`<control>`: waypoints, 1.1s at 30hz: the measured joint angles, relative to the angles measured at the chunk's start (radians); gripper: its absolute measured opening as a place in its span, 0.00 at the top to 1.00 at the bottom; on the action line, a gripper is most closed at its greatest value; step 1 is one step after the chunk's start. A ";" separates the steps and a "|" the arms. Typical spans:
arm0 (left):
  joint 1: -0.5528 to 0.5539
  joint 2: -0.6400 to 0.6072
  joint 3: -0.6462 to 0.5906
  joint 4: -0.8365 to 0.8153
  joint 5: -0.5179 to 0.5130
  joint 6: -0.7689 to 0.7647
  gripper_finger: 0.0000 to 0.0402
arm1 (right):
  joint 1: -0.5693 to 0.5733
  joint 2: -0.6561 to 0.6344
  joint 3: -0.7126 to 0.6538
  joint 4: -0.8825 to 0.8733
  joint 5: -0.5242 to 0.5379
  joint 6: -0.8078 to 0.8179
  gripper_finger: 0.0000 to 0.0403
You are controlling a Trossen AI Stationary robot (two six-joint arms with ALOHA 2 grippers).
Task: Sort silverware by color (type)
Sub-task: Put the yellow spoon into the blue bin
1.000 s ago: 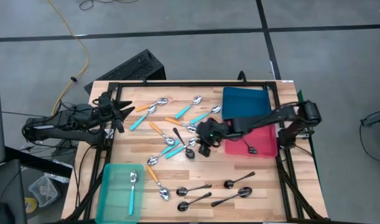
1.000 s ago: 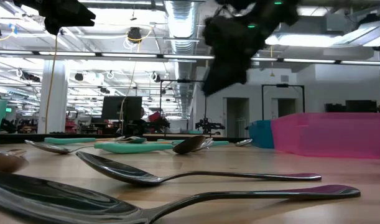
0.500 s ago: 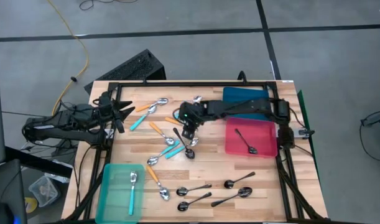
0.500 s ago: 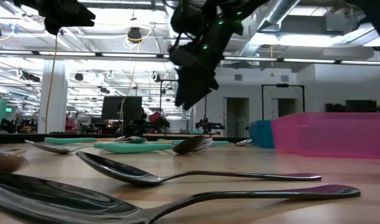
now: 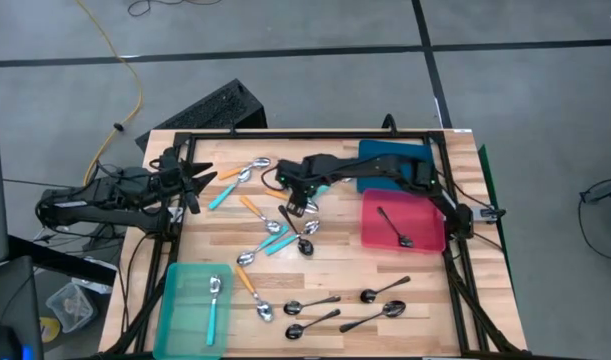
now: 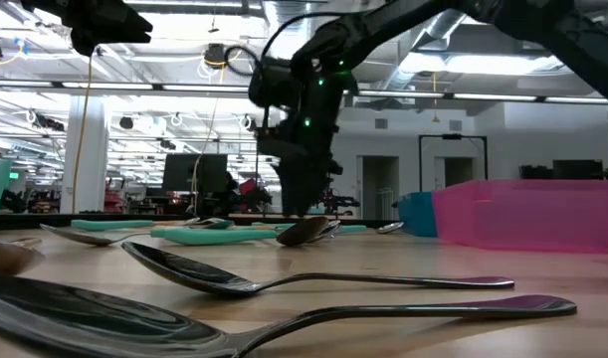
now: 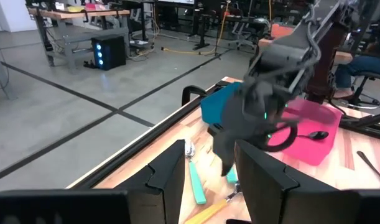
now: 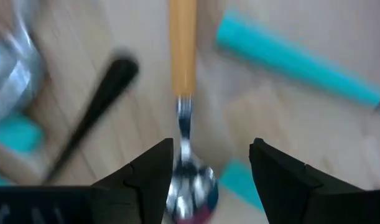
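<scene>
The silverware lies scattered over the wooden table: teal-handled spoons, orange-handled spoons and dark metal spoons. My right gripper hangs open, pointing steeply down over the middle pile. An orange-handled spoon lies flat under it, its neck and bowl between the two fingers, with a gap on each side. My left gripper waits open above the table's left edge, with nothing between its fingers.
A teal tray at the near left holds a teal-handled spoon. A pink tray on the right holds a dark spoon, and a blue tray stands behind it. A black frame runs round the table.
My right gripper has swung from beside the pink tray toward the table's left and far edge, sinking and tipping to point more steeply down, and now hangs low over the middle pile. The spoons have stayed where they were.
</scene>
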 joint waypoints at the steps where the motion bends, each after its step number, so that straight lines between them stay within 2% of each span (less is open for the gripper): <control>1: 0.000 0.000 0.000 0.000 0.000 0.000 0.69 | 0.000 0.007 0.004 0.006 -0.007 0.000 0.43; 19: 0.000 0.000 0.000 0.001 0.001 0.018 0.69 | -0.006 0.039 0.005 0.025 -0.039 -0.033 0.44; 33: 0.000 0.000 0.000 0.001 0.000 0.017 0.69 | -0.018 0.035 -0.042 0.053 -0.042 -0.045 0.67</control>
